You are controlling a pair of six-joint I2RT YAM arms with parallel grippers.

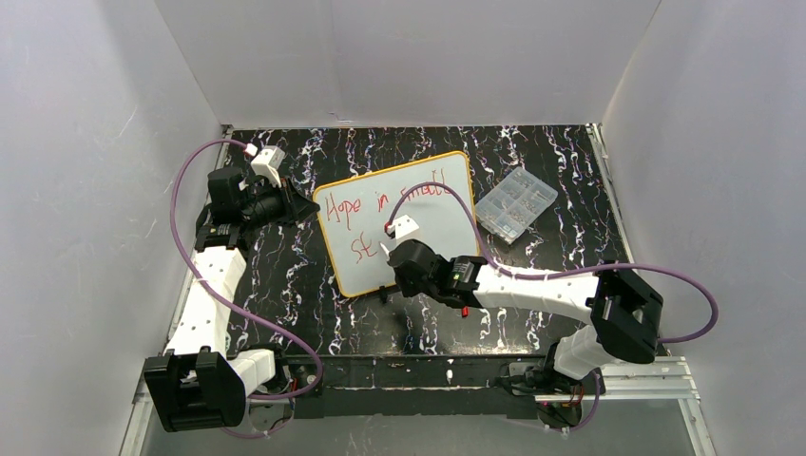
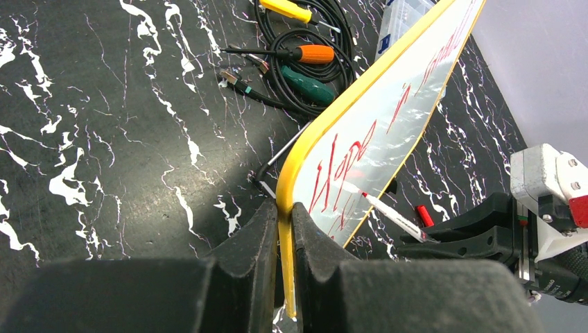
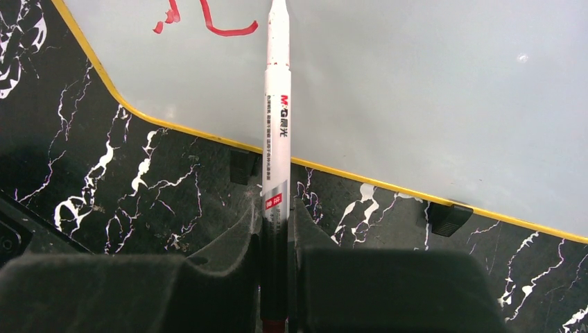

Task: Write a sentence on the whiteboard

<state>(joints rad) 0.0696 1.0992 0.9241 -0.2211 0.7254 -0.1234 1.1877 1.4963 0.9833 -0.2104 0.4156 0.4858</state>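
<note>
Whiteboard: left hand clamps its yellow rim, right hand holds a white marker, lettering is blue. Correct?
Not quite: the lettering is red, not blue, as the top external view shows. The rest holds: left hand clamps the whiteboard's yellow rim, right hand holds the white marker.

You can read the red sentence on the whiteboard as "Hope in small" with "St" beneath; the marker barrel bears "M&G", its finer print too small to read

Even bright light, soft shadows; sheen on whiteboard; wrist-view foreground blurred.
</note>
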